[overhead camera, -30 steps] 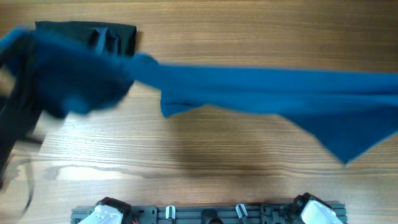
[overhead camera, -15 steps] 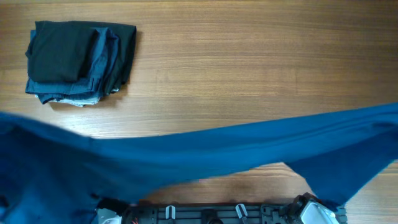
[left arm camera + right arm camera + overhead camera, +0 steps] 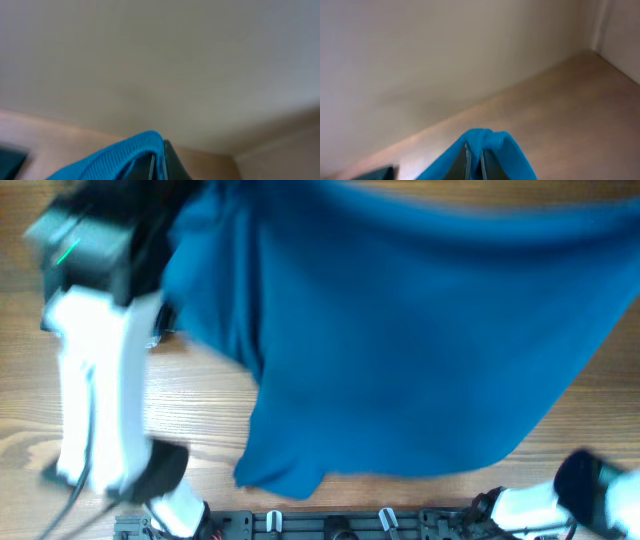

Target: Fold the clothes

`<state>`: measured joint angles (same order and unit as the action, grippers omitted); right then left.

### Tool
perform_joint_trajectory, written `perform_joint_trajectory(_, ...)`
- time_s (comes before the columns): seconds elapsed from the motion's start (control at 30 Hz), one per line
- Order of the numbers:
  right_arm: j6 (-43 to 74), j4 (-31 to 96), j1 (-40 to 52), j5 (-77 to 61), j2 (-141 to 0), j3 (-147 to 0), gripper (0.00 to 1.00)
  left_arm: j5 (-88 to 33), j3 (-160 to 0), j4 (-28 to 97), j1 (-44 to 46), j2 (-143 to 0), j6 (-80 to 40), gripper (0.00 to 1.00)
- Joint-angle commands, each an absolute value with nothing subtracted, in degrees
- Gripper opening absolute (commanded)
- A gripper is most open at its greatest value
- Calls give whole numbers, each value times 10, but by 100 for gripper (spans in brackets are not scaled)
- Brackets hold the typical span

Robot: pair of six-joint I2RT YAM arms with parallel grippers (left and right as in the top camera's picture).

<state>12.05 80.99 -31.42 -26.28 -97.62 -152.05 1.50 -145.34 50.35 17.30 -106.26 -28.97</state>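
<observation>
1. Overhead view, at 9 o'clock: the white-and-black left arm [image 3: 95, 380] stands raised over the brown wood-grain table [image 3: 200, 415] and is blurred. A small green light shows on its black housing. No brand, label or writing can be read in any view.
2. Left wrist view: the left gripper [image 3: 156, 164] is clenched on a ridge of the bright medium-blue soft-fabric shirt [image 3: 115, 157]. The cloth is bunched at 6 o'clock in that picture, with pale wall and a wooden surface behind.
3. Overhead, centre through 12 and 3 o'clock: the shirt [image 3: 400, 340] hangs in the air as one wide, blurred sheet, stretched between the two arms. Its lower edge falls toward 6 o'clock, near the grey mounting rail [image 3: 340, 525]. Collar and buttons cannot be made out.
4. Right wrist view: the right gripper [image 3: 474, 159] is pinched tight on another fold of the shirt, again at 6 o'clock, with wall and table top beyond.
5. Overhead, at 5 o'clock: the black-and-white right arm [image 3: 590, 480] shows low at the frame edge.
6. The step in hand looks like shaking the shirt open before any fold is made. The next move probably calls for both arms to lower together, with the cloth taut, so it lands flat on the table without wrinkles.
</observation>
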Motion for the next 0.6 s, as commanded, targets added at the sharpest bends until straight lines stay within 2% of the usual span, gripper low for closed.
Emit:
perform_joint_trajectory(0.0,145,668,-314,-342,-1029,-1523,4,-95,-1458,353,109,-1112,-291,4)
perform_joint_trajectory(0.13,185,531,-317,-351,-1040,-1523,4,-204,-1461,205,52,-1110,-359,4)
perform_joint_trajectory(0.23,177,509,-317,-352,-1034,-1523,4,-230,-1475,207,23,-1089,-365,4)
perform_joint_trajectory(0.43,72,664,-317,-339,-1024,-1523,4,-242,-1479,446,9,-1032,-250,4)
perform_joint_trajectory(0.57,34,817,-317,-228,-1039,-1521,4,-167,-1476,692,17,-1036,-227,4)
